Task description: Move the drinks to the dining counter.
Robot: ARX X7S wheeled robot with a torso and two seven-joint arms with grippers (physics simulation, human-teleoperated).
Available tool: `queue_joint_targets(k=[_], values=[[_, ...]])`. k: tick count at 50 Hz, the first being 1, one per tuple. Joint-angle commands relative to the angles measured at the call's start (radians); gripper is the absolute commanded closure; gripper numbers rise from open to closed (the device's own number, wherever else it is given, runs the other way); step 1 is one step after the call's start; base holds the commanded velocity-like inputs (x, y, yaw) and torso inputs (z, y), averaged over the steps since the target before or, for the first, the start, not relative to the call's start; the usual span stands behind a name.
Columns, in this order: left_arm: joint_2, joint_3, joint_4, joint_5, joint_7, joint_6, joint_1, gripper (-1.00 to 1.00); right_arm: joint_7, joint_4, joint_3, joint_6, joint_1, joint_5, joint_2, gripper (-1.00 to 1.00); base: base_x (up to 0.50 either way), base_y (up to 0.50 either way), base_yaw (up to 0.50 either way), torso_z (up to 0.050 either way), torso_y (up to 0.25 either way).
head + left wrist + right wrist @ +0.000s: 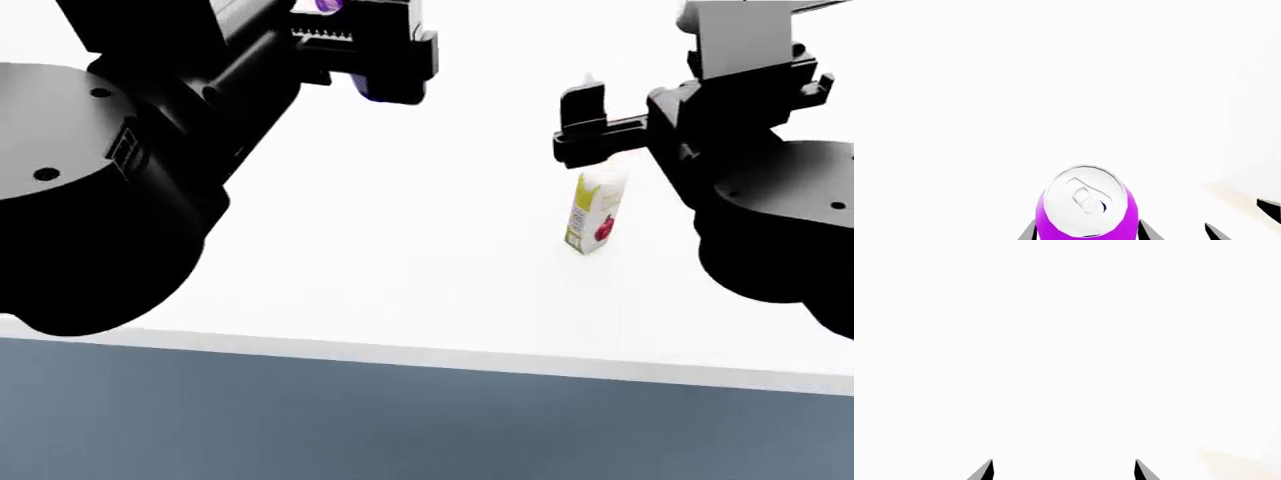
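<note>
Head view shows the left claw [360,60] at 11 o'clock over the white counter [400,250], clenched on the purple can [320,6]; its fingers [1029,231] flank the can in the left wrist view. The right claw [587,120], at 1 o'clock, is released and empty, directly above the juice carton [595,212] standing on the counter. The bottle is not visible. Likely risks: releasing the can before it touches down could tip it, and the right claw sits so close over the carton that a careless move could knock it over.
</note>
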Motion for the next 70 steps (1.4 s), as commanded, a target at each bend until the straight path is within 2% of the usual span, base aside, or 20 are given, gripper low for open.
queue_joint_targets(k=[1, 18, 30, 35, 42, 54, 70], values=[[0.005, 0.022, -0.001, 0.031, 0.007, 0.015, 0.037, 1.00, 0.043, -0.045, 0.036, 0.052, 0.105, 0.050, 0.014, -1.00, 0.00, 0.00, 0.00, 0.000, 0.000], [0.034, 0.113, -0.031, 0.231, 0.131, 0.068, 0.240, 1.00, 0.099, -0.077, 0.081, 0.102, 0.208, 0.112, 0.049, -1.00, 0.00, 0.00, 0.00, 0.000, 0.001], [0.038, 0.138, -0.049, 0.300, 0.169, 0.109, 0.323, 1.00, 0.118, -0.092, 0.093, 0.117, 0.244, 0.137, 0.055, -1.00, 0.00, 0.00, 0.00, 0.000, 0.001], [0.033, 0.175, -0.055, 0.390, 0.205, 0.120, 0.352, 1.00, 0.117, -0.094, 0.093, 0.121, 0.252, 0.139, 0.052, -1.00, 0.00, 0.00, 0.00, 0.000, 0.000], [0.033, 0.174, -0.075, 0.427, 0.232, 0.160, 0.388, 1.00, 0.119, -0.096, 0.093, 0.123, 0.261, 0.142, 0.049, -1.00, 0.00, 0.00, 0.00, 0.000, 0.001], [0.029, 0.205, -0.082, 0.455, 0.228, 0.136, 0.386, 1.00, 0.111, -0.092, 0.087, 0.125, 0.265, 0.138, 0.042, -1.00, 0.00, 0.00, 0.00, 0.001, 0.001], [0.035, 0.224, -0.105, 0.422, 0.206, 0.107, 0.401, 1.00, 0.105, -0.088, 0.082, 0.124, 0.265, 0.133, 0.040, -1.00, 0.00, 0.00, 0.00, 0.000, 0.001]])
